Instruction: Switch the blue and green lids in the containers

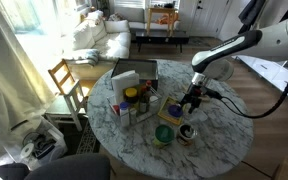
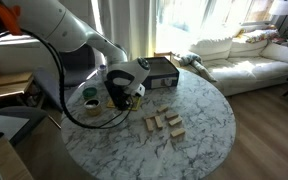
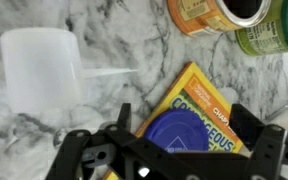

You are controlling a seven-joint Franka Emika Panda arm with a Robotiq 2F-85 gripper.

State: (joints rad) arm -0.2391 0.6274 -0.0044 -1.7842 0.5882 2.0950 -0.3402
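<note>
Marble desk (image 3: pixel 114 30) below; my fingers (image 3: pixel 246 122) stand wide apart, holding nothing, flanking the blue lid (image 3: pixel 182 135) on a yellow book (image 3: pixel 199 90).

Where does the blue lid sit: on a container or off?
Off. The blue lid lies flat on a yellow book, untouched between the jaws of the open gripper.

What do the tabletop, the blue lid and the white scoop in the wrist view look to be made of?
tabletop: marble or marble-look stone, polished, with grey veins on white.
blue lid: likely plastic, smooth, with even colour and a ringed top.
white scoop: probably plastic, frosted, with a milky, half-see-through look.
</note>
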